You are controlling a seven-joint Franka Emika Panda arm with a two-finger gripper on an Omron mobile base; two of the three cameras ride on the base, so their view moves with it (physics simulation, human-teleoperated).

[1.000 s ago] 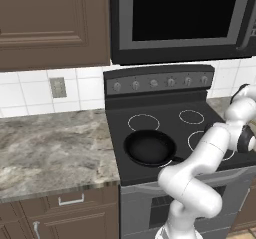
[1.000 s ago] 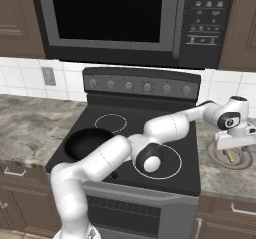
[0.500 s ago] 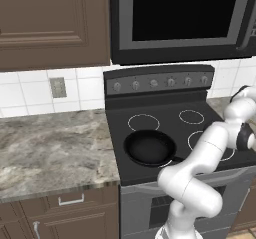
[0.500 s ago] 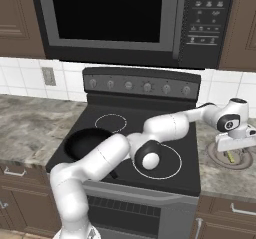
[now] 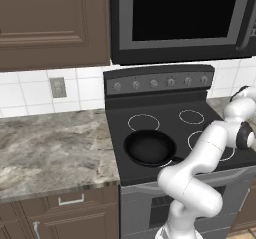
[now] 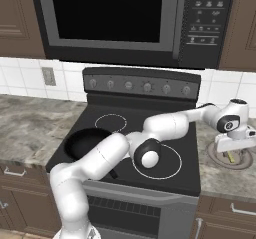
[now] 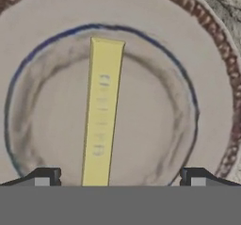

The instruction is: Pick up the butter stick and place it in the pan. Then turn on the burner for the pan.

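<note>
Hovering over a plate (image 7: 207, 54) on the counter right of the stove (image 6: 165, 175), the gripper (image 7: 120, 176) looks straight down with its fingertips (image 7: 44, 176) spread wide and nothing between them. The butter stick (image 7: 101, 120) lies flat in the plate's well, inside the blue ring. In the hand view its long axis runs from the bottom up toward the top, leaning slightly right at the far end; the fingertips stand to either side of that axis, so the jaws already straddle the bar across its narrow width. The near end sits left of the midpoint between the tips, closer to the left one. Judgement: a small sideways shift, then a straight descent, should bracket it. The pan (image 5: 149, 148) waits on the front left burner, well apart from the plate.
</note>
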